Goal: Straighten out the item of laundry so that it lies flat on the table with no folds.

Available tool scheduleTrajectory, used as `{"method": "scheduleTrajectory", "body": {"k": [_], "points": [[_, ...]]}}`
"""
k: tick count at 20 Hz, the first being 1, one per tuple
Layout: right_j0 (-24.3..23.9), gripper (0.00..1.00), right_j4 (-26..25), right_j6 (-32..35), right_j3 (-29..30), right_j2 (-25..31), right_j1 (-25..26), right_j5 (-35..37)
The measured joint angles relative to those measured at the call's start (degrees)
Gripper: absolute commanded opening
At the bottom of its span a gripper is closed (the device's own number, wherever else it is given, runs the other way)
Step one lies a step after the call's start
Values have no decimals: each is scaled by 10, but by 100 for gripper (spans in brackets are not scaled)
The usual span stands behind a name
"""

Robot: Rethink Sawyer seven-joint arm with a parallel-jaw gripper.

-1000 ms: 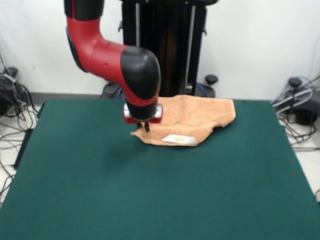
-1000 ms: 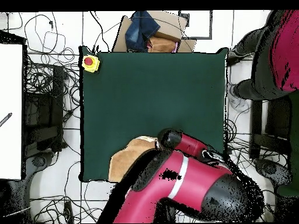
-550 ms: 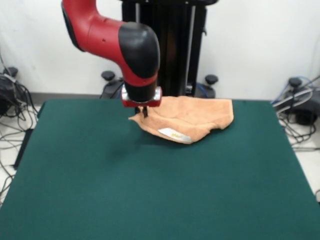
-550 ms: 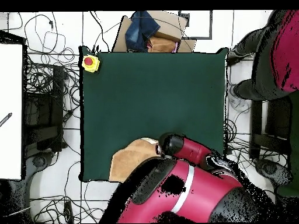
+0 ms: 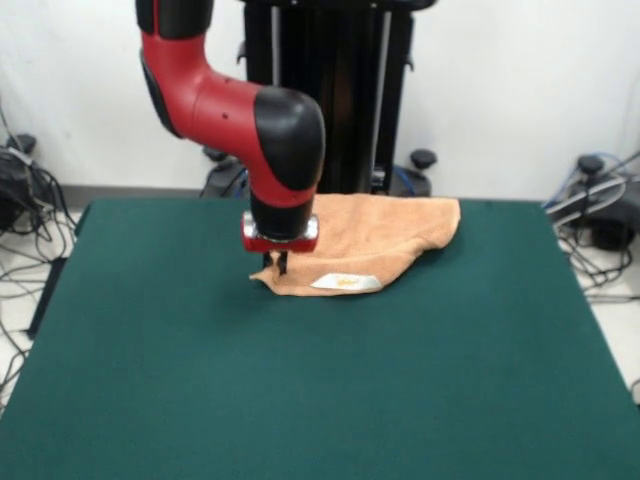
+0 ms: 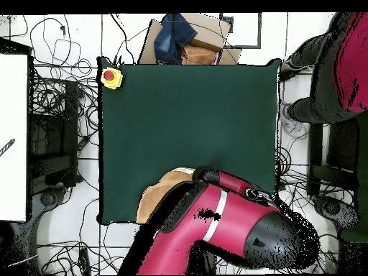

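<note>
The item of laundry [image 5: 385,240], a peach-orange towel, lies crumpled and folded over itself near the far edge of the table [image 5: 300,400]. A white label [image 5: 345,283] shows on its near fold. My gripper [image 5: 280,265] hangs low over the towel's near left corner, shut on that corner, which is held just off the green cover. In the overhead view the red arm [image 6: 215,230] hides the gripper. Only the towel's left part [image 6: 154,198] shows beside the arm, near the table's bottom edge [image 6: 187,115].
A yellow box with a red button [image 6: 111,77] sits on a table corner. A cardboard box holding dark cloth [image 6: 188,39] stands beyond the top edge. A person [image 6: 345,65] is at the upper right. Cables lie all around the table.
The gripper rose and drew back with the towel corner, then came down and forward again with the corner in its grip. The towel's right edge shifted slightly left.
</note>
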Motion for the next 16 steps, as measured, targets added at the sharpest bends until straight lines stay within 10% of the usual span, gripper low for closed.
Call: {"method": "scheduleTrajectory", "body": {"k": [16], "points": [[46, 0, 4, 0, -60, -32, 18, 96]]}}
